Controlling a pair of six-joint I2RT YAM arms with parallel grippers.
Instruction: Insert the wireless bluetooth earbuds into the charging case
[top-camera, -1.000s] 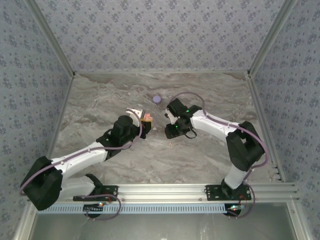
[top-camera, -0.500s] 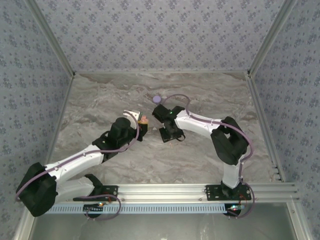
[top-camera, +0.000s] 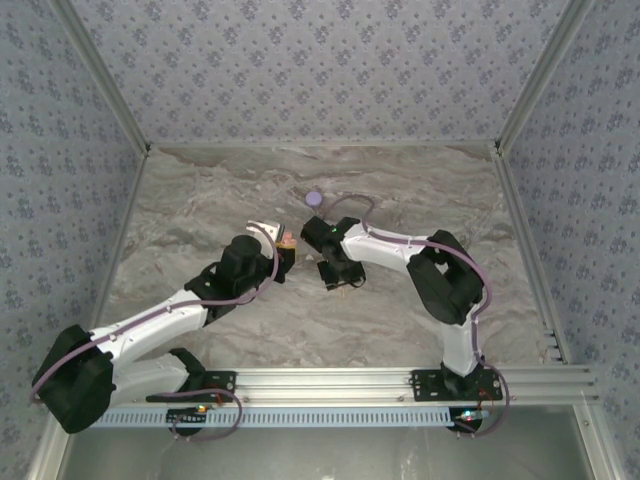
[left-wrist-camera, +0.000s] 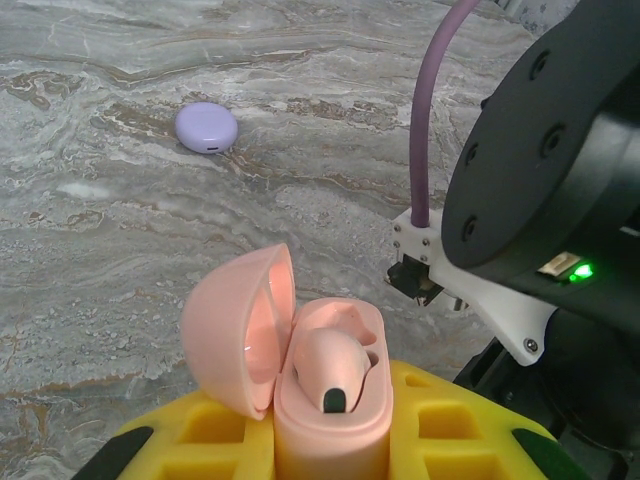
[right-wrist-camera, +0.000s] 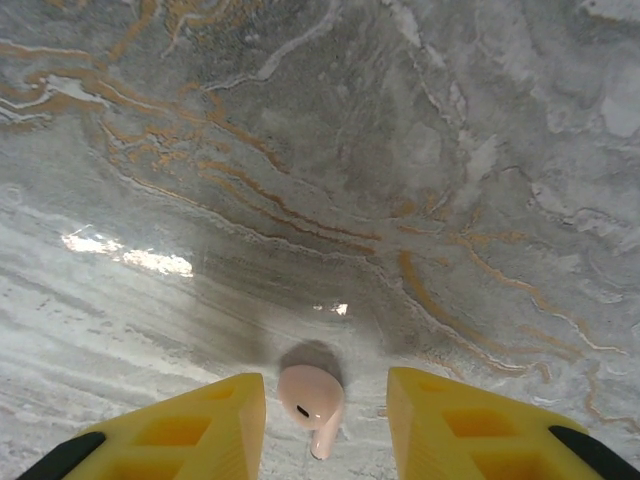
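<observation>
My left gripper (left-wrist-camera: 330, 445) is shut on the pink charging case (left-wrist-camera: 330, 420), held upright between its yellow fingers (left-wrist-camera: 445, 430). The case's lid (left-wrist-camera: 240, 330) is swung open to the left, and one pink earbud (left-wrist-camera: 330, 365) sits in a socket. From above, the case (top-camera: 289, 238) is at mid-table. The other pink earbud (right-wrist-camera: 310, 398) lies on the marble, stem toward the camera. My right gripper (right-wrist-camera: 325, 420) hangs over it, open. Its yellow fingers (right-wrist-camera: 200, 425) stand on either side with gaps and touch nothing. In the top view the right gripper (top-camera: 338, 274) is just right of the case.
A lilac rounded case (left-wrist-camera: 207, 127) lies shut on the marble at the back, and it also shows from above (top-camera: 315, 199). The right arm's black wrist (left-wrist-camera: 560, 200) is close to the right of the held case. Patterned walls and metal rails surround the table (top-camera: 200, 200).
The right arm has swung left toward the left gripper and come down over the loose earbud. The left arm shifted slightly early on, then stayed still with the case.
</observation>
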